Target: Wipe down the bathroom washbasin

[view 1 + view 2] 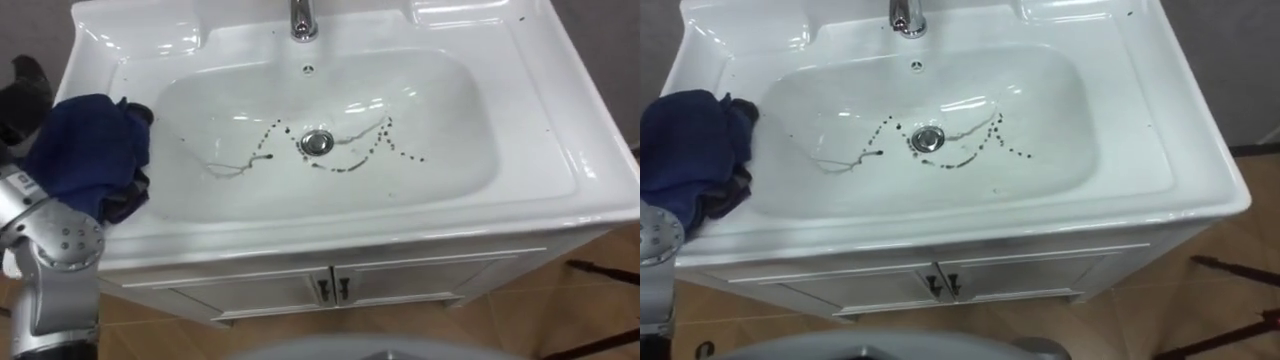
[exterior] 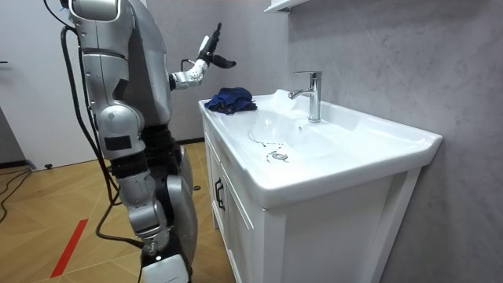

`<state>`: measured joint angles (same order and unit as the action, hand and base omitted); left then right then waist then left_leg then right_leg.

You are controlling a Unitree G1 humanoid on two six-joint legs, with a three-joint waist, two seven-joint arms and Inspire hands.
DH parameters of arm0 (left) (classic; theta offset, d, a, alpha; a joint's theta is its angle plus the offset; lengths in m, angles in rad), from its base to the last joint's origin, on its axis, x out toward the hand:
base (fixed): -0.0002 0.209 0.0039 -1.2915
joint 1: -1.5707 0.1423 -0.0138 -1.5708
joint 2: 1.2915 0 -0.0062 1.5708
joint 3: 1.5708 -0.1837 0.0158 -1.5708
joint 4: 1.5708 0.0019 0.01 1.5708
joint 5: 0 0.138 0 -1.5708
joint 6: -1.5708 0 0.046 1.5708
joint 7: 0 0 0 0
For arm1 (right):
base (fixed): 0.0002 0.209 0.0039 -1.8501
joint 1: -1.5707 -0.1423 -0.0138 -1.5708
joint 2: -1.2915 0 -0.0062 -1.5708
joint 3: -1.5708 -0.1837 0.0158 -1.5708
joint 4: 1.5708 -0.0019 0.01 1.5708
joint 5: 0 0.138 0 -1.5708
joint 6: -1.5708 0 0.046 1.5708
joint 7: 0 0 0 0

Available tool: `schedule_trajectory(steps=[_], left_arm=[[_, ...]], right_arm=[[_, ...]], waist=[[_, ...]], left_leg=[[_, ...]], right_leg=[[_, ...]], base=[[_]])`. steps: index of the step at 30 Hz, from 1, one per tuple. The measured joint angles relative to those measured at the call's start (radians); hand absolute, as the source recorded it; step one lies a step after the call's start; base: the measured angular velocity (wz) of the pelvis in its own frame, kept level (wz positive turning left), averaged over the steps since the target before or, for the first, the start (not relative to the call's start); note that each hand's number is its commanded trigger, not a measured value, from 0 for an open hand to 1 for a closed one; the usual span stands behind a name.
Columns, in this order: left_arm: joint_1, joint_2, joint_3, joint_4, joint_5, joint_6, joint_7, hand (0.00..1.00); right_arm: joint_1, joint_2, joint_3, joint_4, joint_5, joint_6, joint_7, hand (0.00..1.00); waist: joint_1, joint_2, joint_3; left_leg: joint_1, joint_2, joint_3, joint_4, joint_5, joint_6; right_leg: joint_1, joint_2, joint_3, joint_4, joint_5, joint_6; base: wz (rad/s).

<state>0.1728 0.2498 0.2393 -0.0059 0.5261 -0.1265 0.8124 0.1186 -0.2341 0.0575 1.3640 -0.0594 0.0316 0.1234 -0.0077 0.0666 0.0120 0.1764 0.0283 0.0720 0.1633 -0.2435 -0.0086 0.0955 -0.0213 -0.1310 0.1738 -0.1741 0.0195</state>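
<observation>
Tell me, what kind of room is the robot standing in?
Most likely a bathroom or washroom. There is a white basin with a tap and a drain, it sits on a cabinet with two small doors, and a blue cloth lies on its rim.

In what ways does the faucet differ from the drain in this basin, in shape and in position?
The faucet stands upright on the back ledge of the basin; the drain lies flat at the bottom of the bowl. The faucet is a tall column with a spout, the drain a low round ring. Dark marks lie beside the drain, none at the faucet's base. Both are shiny metal.
</observation>
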Motion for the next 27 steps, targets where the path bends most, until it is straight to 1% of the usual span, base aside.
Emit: schedule_trajectory(steps=[1, 2, 3, 5, 7, 12, 13, 15, 17, 18, 20, 22, 26, 27], left_arm=[[-0.005, 0.0, -0.01, 0.017, 0.0, 0.011, 0.0, 0.0], [-0.006, 0.0, -0.01, 0.026, 0.0, 0.014, 0.001, 0.0], [-0.006, 0.0, -0.01, 0.029, 0.0, 0.016, 0.001, 0.0], [-0.015, 0.0, -0.013, 0.046, 0.003, 0.02, 0.0, 0.0], [-0.019, 0.0, -0.016, 0.066, 0.016, 0.036, 0.0, 0.0], [-0.028, -0.001, -0.035, 0.139, 0.02, 0.074, -0.024, 0.0], [-0.028, -0.001, -0.045, 0.151, 0.02, 0.09, -0.036, 0.0], [-0.028, -0.002, -0.058, 0.158, 0.02, 0.108, -0.044, 0.0], [-0.028, -0.002, -0.065, 0.161, 0.022, 0.134, -0.058, 0.0], [-0.028, -0.002, -0.065, 0.162, 0.025, 0.14, -0.06, 0.0], [-0.028, -0.002, -0.07, 0.169, 0.026, 0.159, -0.062, 0.0], [-0.028, -0.002, -0.078, 0.185, 0.026, 0.173, -0.068, 0.0], [-0.028, -0.007, -0.087, 0.209, 0.026, 0.193, -0.093, 0.0], [-0.028, -0.007, -0.087, 0.211, 0.026, 0.194, -0.098, 0.0]], right_arm=[[-0.001, 0.001, 0.0, -0.001, -0.015, 0.009, 0.001, 0.0], [-0.005, 0.001, 0.0, -0.001, -0.028, 0.015, 0.001, 0.0], [-0.006, 0.001, 0.0, -0.002, -0.032, 0.017, 0.001, 0.0], [-0.005, 0.001, -0.002, -0.003, -0.04, 0.035, 0.001, 0.0], [-0.003, 0.001, -0.003, -0.002, -0.058, 0.049, 0.003, 0.0], [-0.002, 0.003, -0.003, -0.003, -0.074, 0.074, 0.015, 0.0], [-0.002, 0.003, -0.003, -0.003, -0.074, 0.081, 0.02, 0.0], [-0.002, 0.004, -0.003, -0.003, -0.074, 0.091, 0.023, 0.0], [0.0, 0.004, -0.003, -0.004, -0.076, 0.106, 0.026, 0.0], [0.0, 0.004, -0.003, -0.007, -0.077, 0.111, 0.027, 0.0], [0.001, 0.007, -0.002, -0.009, -0.077, 0.125, 0.032, 0.0], [0.001, 0.009, -0.002, -0.009, -0.077, 0.134, 0.032, 0.0], [0.001, 0.022, -0.001, -0.01, -0.077, 0.143, 0.033, 0.0], [0.002, 0.024, -0.001, -0.011, -0.077, 0.144, 0.033, 0.0]], waist=[[-0.005, 0.002, -0.0017], [-0.011, 0.001, -0.002], [-0.013, 0.001, -0.0025], [-0.028, -0.002, -0.0026], [-0.038, -0.003, -0.0029], [-0.044, -0.005, -0.0052], [-0.044, -0.005, -0.0069], [-0.046, -0.009, -0.008], [-0.045, -0.012, -0.0112], [-0.045, -0.012, -0.0117], [-0.047, -0.014, -0.0154], [-0.048, -0.014, -0.0168], [-0.05, -0.016, -0.0161], [-0.049, -0.022, -0.0132]], left_leg=[[0.0, 0.002, 0.008, -0.001, 0.0, 0.0], [-0.002, 0.005, 0.011, -0.005, 0.0, 0.0], [-0.004, 0.006, 0.012, -0.005, 0.0, 0.0], [-0.006, 0.008, 0.016, -0.005, 0.0, 0.0], [0.002, 0.01, 0.02, -0.005, 0.0, 0.0], [0.008, 0.012, 0.028, -0.004, 0.0, 0.0], [0.008, 0.012, 0.028, -0.004, 0.0, 0.0], [0.008, 0.012, 0.028, -0.004, 0.0, 0.0], [0.008, 0.013, 0.028, -0.006, 0.0, 0.0], [0.008, 0.013, 0.028, -0.007, 0.0, 0.0], [0.01, 0.015, 0.028, -0.013, 0.0, 0.0], [0.011, 0.015, 0.03, -0.013, 0.0, 0.0], [0.014, 0.015, 0.035, -0.012, 0.0, 0.0], [0.014, 0.015, 0.035, -0.012, 0.0, 0.0]], right_leg=[[-0.004, 0.003, 0.008, 0.002, 0.001, -0.001], [-0.009, 0.007, 0.017, 0.004, 0.002, -0.003], [-0.009, 0.008, 0.019, 0.005, 0.002, -0.004], [-0.013, 0.01, 0.019, 0.011, 0.003, -0.006], [-0.017, 0.011, 0.019, 0.011, 0.004, -0.007], [-0.014, 0.011, 0.021, 0.014, 0.006, -0.009], [-0.014, 0.011, 0.021, 0.015, 0.006, -0.009], [-0.014, 0.011, 0.02, 0.015, 0.006, -0.01], [-0.013, 0.012, 0.02, 0.015, 0.006, -0.01], [-0.014, 0.012, 0.02, 0.015, 0.006, -0.01], [-0.013, 0.014, 0.02, 0.018, 0.009, -0.012], [-0.012, 0.015, 0.021, 0.017, 0.01, -0.012], [-0.012, 0.016, 0.028, 0.018, 0.01, -0.012], [-0.012, 0.016, 0.029, 0.018, 0.01, -0.012]], base=[[-0.2], [-0.19], [-0.15], [-0.03], [-0.04], [-0.03], [0.0], [0.0], [0.0], [0.0], [0.0], [-0.02], [-0.04], [0.0]])
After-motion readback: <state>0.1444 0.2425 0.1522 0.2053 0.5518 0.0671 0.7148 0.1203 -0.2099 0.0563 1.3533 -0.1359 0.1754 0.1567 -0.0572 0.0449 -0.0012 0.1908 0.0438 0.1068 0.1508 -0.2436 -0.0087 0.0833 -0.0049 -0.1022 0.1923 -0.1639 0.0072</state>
